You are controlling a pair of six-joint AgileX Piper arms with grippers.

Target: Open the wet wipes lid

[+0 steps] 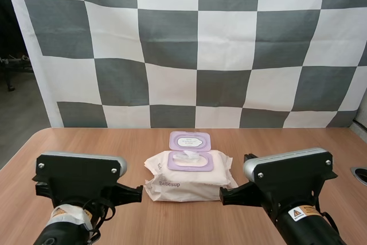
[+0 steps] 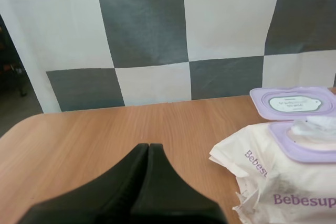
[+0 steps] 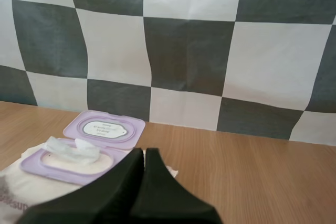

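Left fingers (image 2: 131,182) and right fingers (image 3: 128,187), pressed into wedges, flank crinkly pack (image 1: 183,185) with rounded lilac lid (image 1: 190,140) open.

the high view is looking forward and down from behind and above both arms, taking in the worktop (image 1: 86,142). each wrist view is riding low and close, looking forward past the left fingers (image 2: 131,182) or the right fingers (image 3: 126,187). all three are sharing the pack of wet wipes (image 1: 188,185) and its lid (image 1: 190,140).
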